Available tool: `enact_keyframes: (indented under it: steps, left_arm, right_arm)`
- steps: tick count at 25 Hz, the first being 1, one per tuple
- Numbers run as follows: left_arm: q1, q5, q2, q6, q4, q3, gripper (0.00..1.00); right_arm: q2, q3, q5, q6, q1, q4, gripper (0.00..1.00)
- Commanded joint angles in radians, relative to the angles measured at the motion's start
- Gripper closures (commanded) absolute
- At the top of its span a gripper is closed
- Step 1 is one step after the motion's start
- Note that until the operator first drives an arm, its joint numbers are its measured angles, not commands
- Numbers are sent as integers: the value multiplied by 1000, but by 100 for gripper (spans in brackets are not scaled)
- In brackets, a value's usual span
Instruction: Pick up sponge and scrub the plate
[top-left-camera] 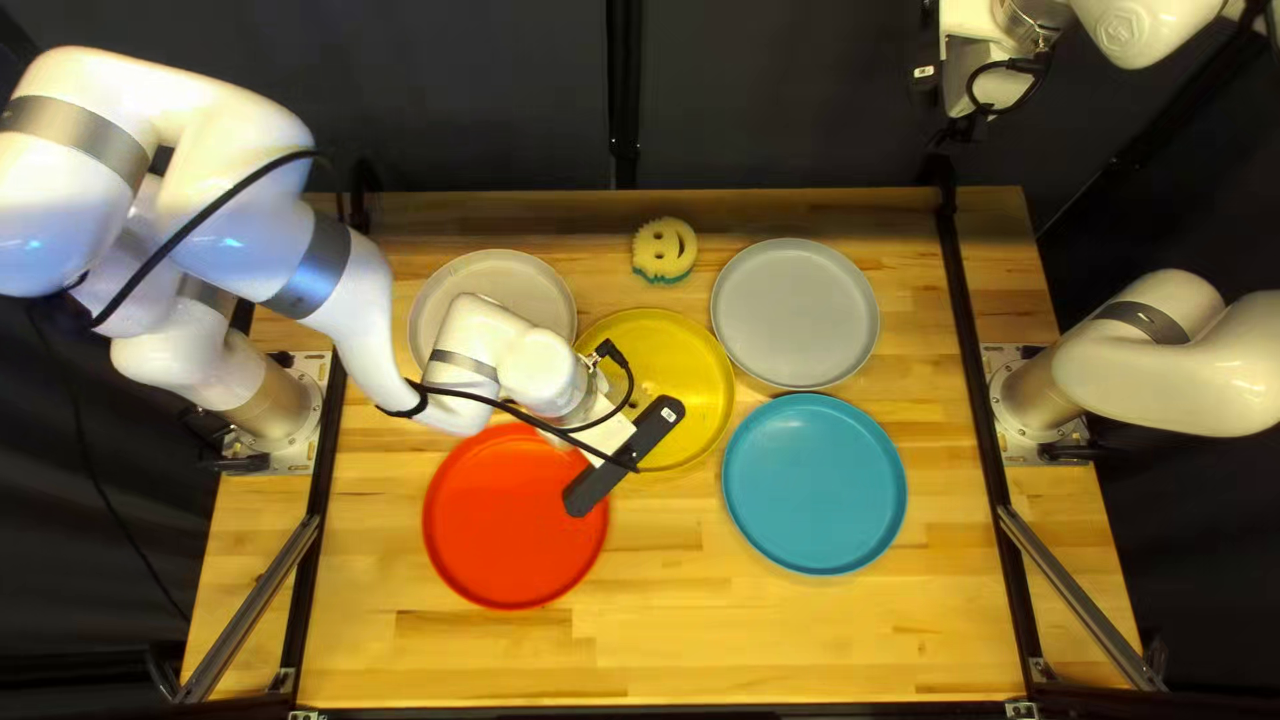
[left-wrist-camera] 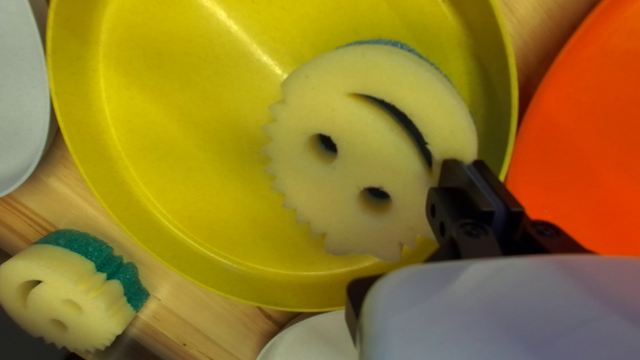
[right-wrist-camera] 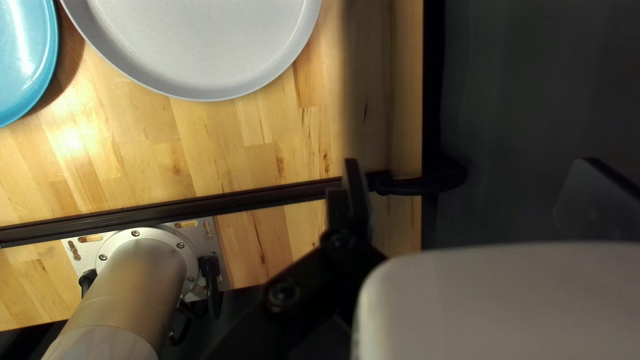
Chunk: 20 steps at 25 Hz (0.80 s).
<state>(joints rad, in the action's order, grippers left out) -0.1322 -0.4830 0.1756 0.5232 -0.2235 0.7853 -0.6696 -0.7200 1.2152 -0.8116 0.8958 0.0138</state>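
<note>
Over the round yellow plate with a raised rim (top-left-camera: 707,387), left gripper (top-left-camera: 624,458) at work height, its two black fingers drawn close together. Pinched between them by its edge: a round, pale yellow smiley-face sponge with a blue underside (left-wrist-camera: 360,153), notched along one side. Its face is toward the left wrist camera, the smile slot running close to the fingers. Sponge lies within the plate's outline; whether it presses on the plate, cannot tell.

A second sponge, yellow smiley with a green scouring layer (top-left-camera: 666,250), sits on the light wooden table (top-left-camera: 800,640) near the far edge, between two pale round plates. Of these, the off-white plate (top-left-camera: 534,278) is partly covered by the white left arm (top-left-camera: 354,287); the light grey plate (top-left-camera: 796,314) is beyond the yellow one's right side in the top left view. Glossy blue plate (top-left-camera: 815,484) just nearer than the grey. Bright orange-red plate (top-left-camera: 514,534) toward the near side, partly under the left gripper.

Right gripper (top-left-camera: 924,83) raised at the far right of the top left view. Own wrist view: fingers wide apart, nothing held, wood and a dark rail (right-wrist-camera: 167,212) in sight below.
</note>
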Motion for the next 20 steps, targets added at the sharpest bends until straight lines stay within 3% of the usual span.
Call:
enact_keyframes:
  steps: [1,6,8,20]
  left_arm:
    - [16,5,82,41,12,102,100]
    - [22,-6,134,72,8,188,100]
    - [26,-5,128,76,1,183,100]
    - [87,3,-74,79,27,-93,100]
  right_arm:
    - [0,0,0,0,0,0,0]
    - [0,0,0,0,0,0,0]
    - [0,0,0,0,0,0,0]
    - [0,0,0,0,0,0,0]
